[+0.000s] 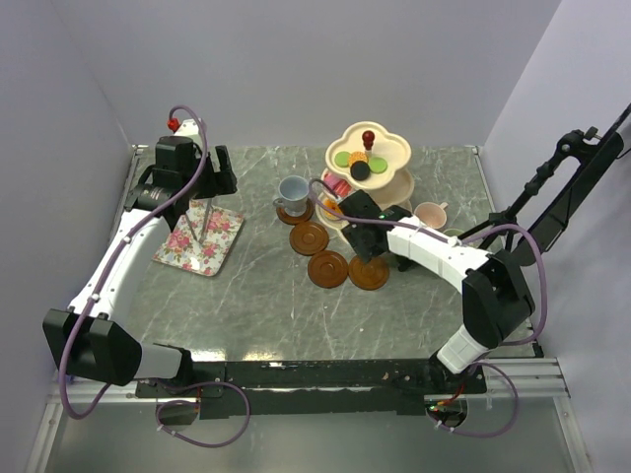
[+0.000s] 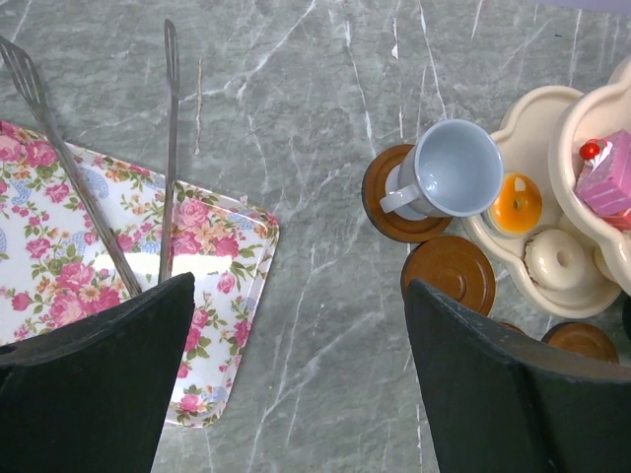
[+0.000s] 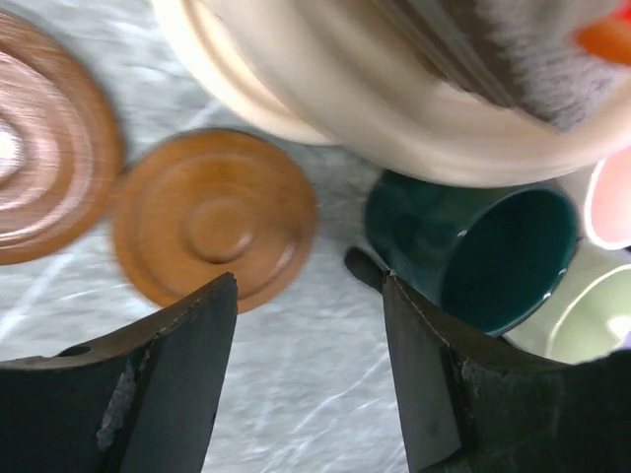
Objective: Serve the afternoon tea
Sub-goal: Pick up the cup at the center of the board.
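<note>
Right jaws apart beside dark mug (image 3: 471, 248)

This looks like a robotics laboratory cell, not a home. A marble-patterned table (image 1: 256, 305) is closed in on three sides by plain pale walls (image 1: 296, 69). The left arm (image 1: 118, 258) and the right arm (image 1: 439, 254) are bolted to a metal rail (image 1: 537, 379) at its near edge. Purple cables (image 1: 207, 444) hang loose, and a black stand (image 1: 552, 187) leans in at the right.
</note>
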Robot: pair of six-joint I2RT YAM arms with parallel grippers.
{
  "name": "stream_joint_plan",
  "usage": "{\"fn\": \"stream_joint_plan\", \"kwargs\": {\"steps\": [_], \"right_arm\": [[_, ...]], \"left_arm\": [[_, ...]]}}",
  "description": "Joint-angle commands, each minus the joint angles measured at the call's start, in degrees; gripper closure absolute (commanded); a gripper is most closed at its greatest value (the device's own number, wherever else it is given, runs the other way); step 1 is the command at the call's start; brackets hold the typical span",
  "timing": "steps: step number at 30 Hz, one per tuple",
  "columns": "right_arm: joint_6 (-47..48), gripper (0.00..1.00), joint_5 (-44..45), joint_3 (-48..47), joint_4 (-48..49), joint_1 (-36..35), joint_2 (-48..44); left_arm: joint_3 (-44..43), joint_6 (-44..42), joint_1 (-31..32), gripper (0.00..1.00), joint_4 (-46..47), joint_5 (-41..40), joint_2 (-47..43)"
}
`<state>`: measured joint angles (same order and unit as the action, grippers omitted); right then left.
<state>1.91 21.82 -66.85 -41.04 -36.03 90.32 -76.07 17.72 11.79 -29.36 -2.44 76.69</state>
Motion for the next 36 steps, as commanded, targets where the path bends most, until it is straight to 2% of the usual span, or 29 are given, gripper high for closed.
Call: {"fn": "stream_joint_plan", "kwargs": {"steps": [1,15,25,36], "right_arm": [[2.48,0.34,1.64,0.75,3.15,4.21,-2.87],[3.71,0.36,2.52,1.73,4.91,9.66,-0.68],[3.8,0.52,-0.02,1.46,4.39,11.07,1.26],[1.6,0.62,-1.26,2.86,2.98,11.07,2.49]], "left_arm": [[0.05,0.3,-0.28,0.08,2.12,-0.73,-1.98],[-0.3,-0.05,-0.28,0.08,2.12,-0.38,-1.19],[-0.3,-0.4,-0.37,0.08,2.12,-0.99,-1.1],[-0.48,-0.58,-0.37,0.08,2.29,-1.17,-0.84]]}}
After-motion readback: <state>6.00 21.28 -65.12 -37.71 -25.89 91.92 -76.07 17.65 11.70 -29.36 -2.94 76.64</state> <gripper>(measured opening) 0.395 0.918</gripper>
